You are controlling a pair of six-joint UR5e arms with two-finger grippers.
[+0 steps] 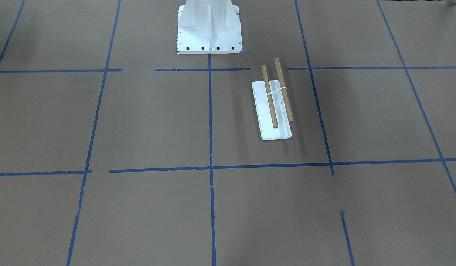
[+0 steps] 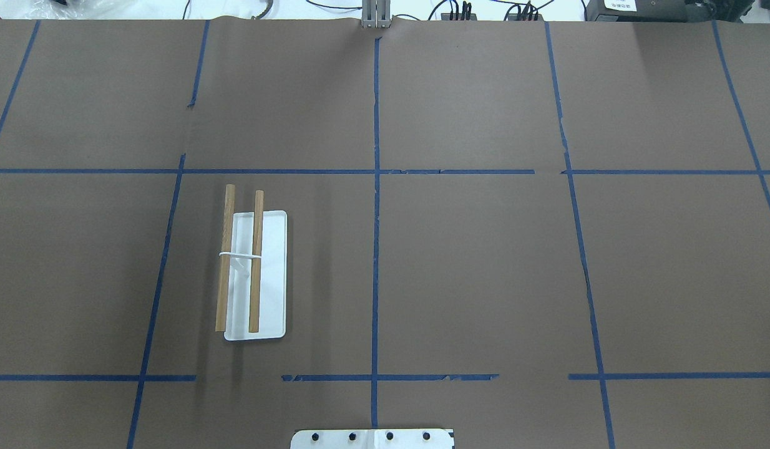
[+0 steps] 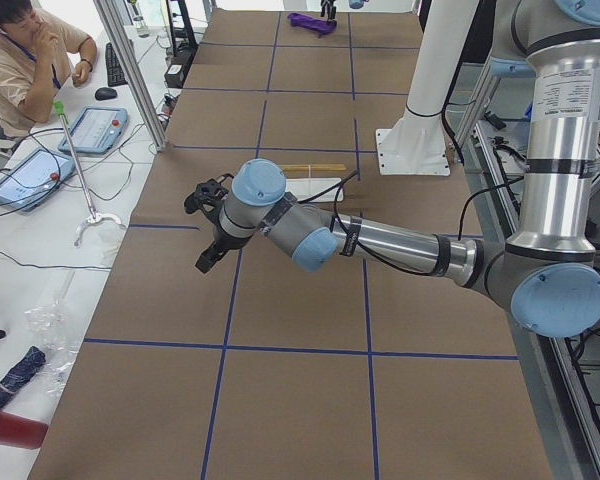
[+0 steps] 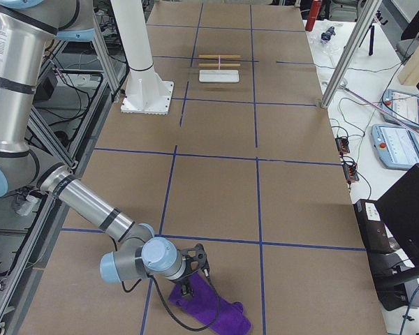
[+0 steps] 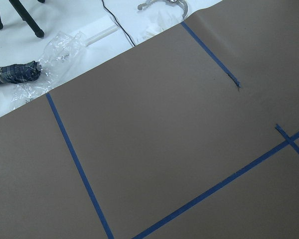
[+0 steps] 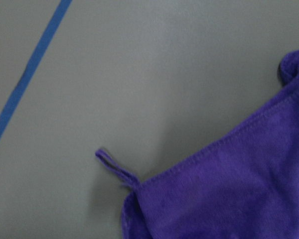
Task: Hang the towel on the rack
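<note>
The rack [image 1: 278, 133] is a flat white base with two wooden dowels, standing on the robot's left half of the table [image 2: 271, 280]. It also shows in the side views [image 3: 315, 172] [image 4: 218, 70]. The purple towel [image 4: 213, 315] lies crumpled at the table's right end, also seen far off [image 3: 310, 22] and close up in the right wrist view [image 6: 229, 189]. My right gripper [image 4: 188, 287] is down at the towel's near edge; it is open. My left gripper [image 3: 208, 258] hangs over bare table beyond the rack; it is open.
The white bolted pedestal [image 1: 209, 29] stands at the robot's side of the table [image 4: 146, 98]. An operator [image 3: 20, 60] sits at a side bench with tablets and cables. Aluminium posts [image 4: 349, 49] stand at the table's far edge.
</note>
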